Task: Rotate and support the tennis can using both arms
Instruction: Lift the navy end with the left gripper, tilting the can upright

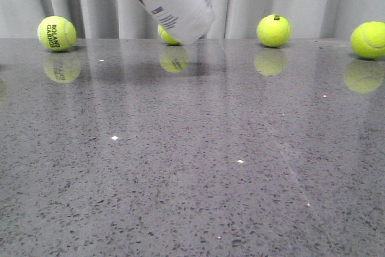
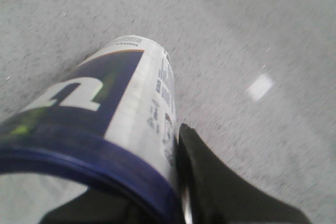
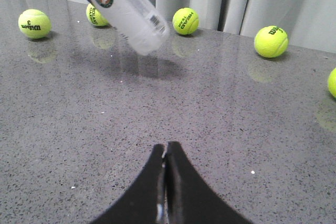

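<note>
The tennis can (image 1: 174, 5) hangs tilted above the far middle of the table, its clear ribbed base pointing down to the right; its top runs out of the front view. In the left wrist view the can's wall is between the jaws of my left gripper (image 2: 105, 148), which is shut on it near the navy rim. One black finger (image 2: 205, 182) presses against its white label; the other reaches inside the can's open mouth. My right gripper (image 3: 166, 148) is shut on nothing, well above bare table, well short of the can (image 3: 128, 11). Neither arm shows in the front view.
Several yellow-green tennis balls lie along the table's back edge before a grey curtain: one far left (image 1: 56, 33), one behind the can (image 1: 168, 35), one right of middle (image 1: 274, 30), one far right (image 1: 368, 40). The speckled grey tabletop (image 1: 192, 167) stretches toward me.
</note>
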Tool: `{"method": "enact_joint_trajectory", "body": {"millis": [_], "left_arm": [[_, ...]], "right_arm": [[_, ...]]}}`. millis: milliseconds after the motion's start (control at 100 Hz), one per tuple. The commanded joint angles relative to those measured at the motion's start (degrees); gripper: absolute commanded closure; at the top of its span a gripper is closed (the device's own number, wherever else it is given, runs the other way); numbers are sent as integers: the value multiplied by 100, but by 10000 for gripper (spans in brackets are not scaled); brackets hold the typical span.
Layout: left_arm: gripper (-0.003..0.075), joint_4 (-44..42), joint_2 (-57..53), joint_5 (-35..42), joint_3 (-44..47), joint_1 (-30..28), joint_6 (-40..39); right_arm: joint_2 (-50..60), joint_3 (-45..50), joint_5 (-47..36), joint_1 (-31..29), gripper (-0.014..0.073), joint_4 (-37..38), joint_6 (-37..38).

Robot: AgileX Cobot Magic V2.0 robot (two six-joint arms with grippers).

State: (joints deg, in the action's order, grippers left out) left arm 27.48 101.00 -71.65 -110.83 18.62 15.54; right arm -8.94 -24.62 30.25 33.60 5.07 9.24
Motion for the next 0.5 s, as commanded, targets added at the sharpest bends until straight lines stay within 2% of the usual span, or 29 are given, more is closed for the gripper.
{"method": "enact_joint_trajectory", "body": {"millis": [0, 60, 250, 490], "left_arm": [[740, -612, -469, -183, -205, 326, -275], [740, -924, -571, -183, -164, 504, -275], [740, -1082, -826, -183, 310, 822, -275], [739, -1157, -860, -183, 886, 862, -265]], "right_arm": [[-54, -146, -484, -23, 662, 68, 13], [-54, -146, -484, -23, 662, 68, 13], [-54, -146, -484, -23, 662, 68, 13], [-54, -146, -484, -23, 662, 68, 13]]}}
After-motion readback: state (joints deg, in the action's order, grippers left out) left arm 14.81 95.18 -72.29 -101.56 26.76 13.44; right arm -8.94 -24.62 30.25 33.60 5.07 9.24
